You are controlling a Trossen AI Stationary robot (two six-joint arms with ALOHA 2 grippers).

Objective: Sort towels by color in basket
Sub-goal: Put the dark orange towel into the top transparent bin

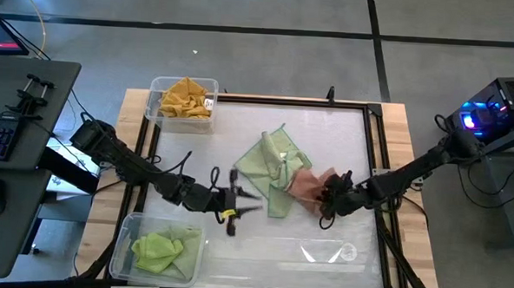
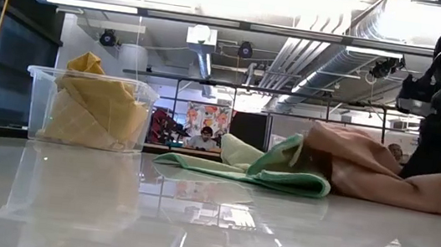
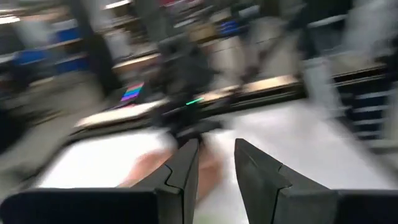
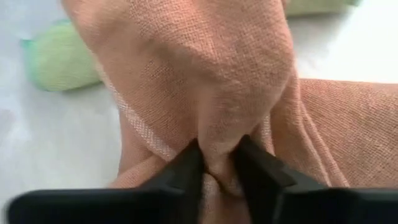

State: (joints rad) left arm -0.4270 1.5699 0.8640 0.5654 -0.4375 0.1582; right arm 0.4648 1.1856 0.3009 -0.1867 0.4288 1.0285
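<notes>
A salmon-pink towel (image 1: 310, 186) lies crumpled on the table right of centre, its edge overlapping a pale green towel (image 1: 272, 165) spread beside it. Both also show in the low view, the pink towel (image 2: 383, 170) and the green towel (image 2: 269, 173). My right gripper (image 1: 331, 199) is shut on the pink towel. My left gripper (image 1: 240, 204) hovers open and empty left of the green towel; its wrist view is blurred, with the fingers (image 3: 186, 168) apart. Mustard towels (image 1: 186, 97) fill a clear bin at the far left. Lime green towels (image 1: 160, 249) fill a bin at the near left. My right gripper pinches a raised fold of the salmon-pink towel (image 4: 217, 149) between its two fingers (image 4: 186, 171), coming from the table's right side and slanting down. Several layers are bunched in the fold. The rest of the towel lies slack on the table.
The clear bin of mustard towels (image 1: 158, 112) stands at the far left corner, also in the low view (image 2: 41, 76). The bin of lime green towels (image 1: 131, 230) stands at the near left. Bright reflections lie near the near edge. A dark frame (image 1: 369, 131) borders the table.
</notes>
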